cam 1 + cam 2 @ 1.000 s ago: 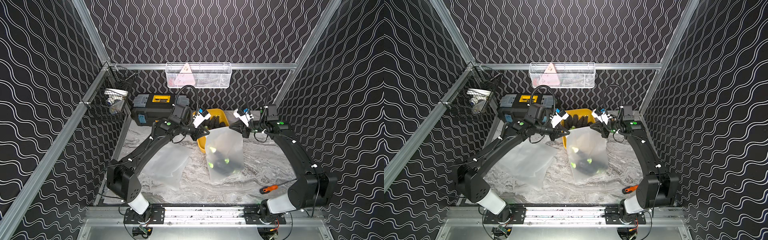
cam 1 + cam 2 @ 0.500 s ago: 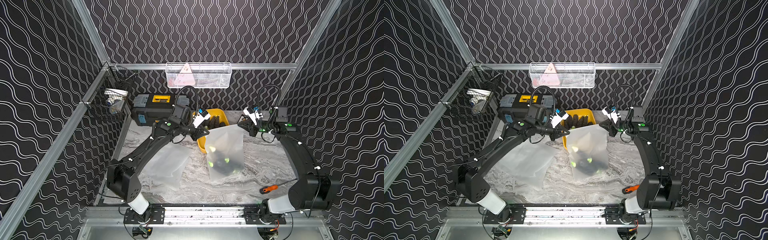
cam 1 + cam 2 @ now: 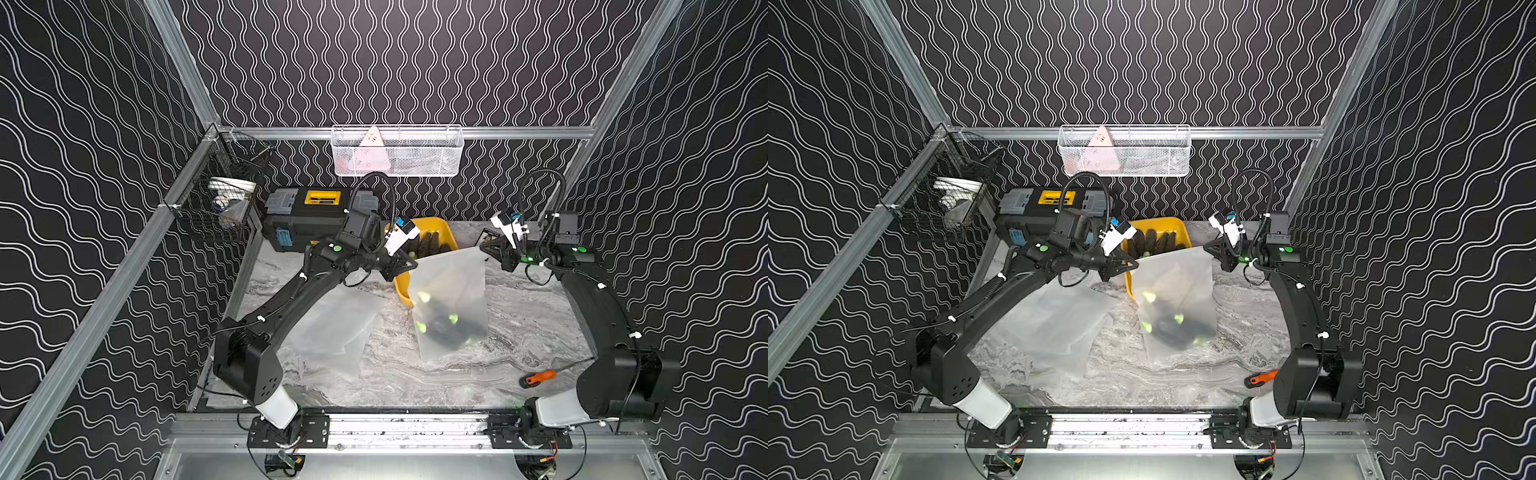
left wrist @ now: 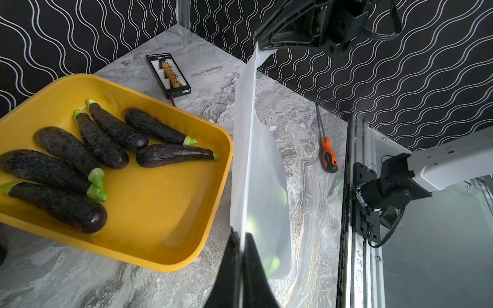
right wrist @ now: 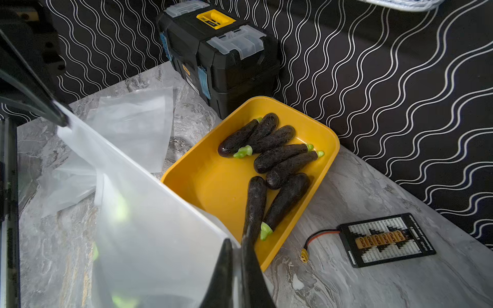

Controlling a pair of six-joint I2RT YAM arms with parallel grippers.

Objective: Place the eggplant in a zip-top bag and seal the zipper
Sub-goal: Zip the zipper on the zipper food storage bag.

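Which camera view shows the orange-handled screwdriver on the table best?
The left wrist view: the orange-handled screwdriver lies whole, handle and metal shaft both clear. Both top views show it small; in a top view the right arm hides part. The right wrist view misses it.

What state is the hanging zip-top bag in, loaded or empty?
Loaded: dark eggplants with green stems show through the zip-top bag, bunched at its bottom. Whether the zipper is sealed: cannot tell.

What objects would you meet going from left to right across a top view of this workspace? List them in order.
black wire basket → toolbox → zip-top bag holding eggplants → orange-handled screwdriver. The yellow tray and flat spare bags overlap these, so they are left out.
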